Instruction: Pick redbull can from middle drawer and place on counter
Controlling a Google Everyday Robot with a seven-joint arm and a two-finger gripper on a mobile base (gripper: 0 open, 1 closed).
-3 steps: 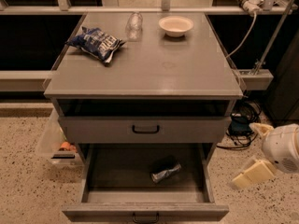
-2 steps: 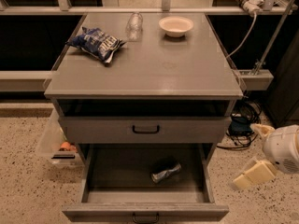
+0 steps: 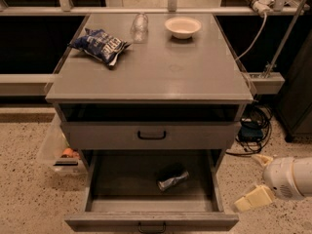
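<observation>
The redbull can lies on its side on the dark floor of the open middle drawer, a little right of centre. The counter is the grey cabinet top above it. My gripper is low at the right, outside the drawer's right side and well right of the can. Its two cream fingers stand apart with nothing between them.
On the counter lie a blue-and-white snack bag at the left, a clear plastic bottle and a white bowl at the back. The drawer above is shut. Cables lie on the floor at the right, and a clear bin stands at the left.
My gripper has moved down and slightly left, closer to the open drawer's right side. The can and the things on the counter have not moved.
</observation>
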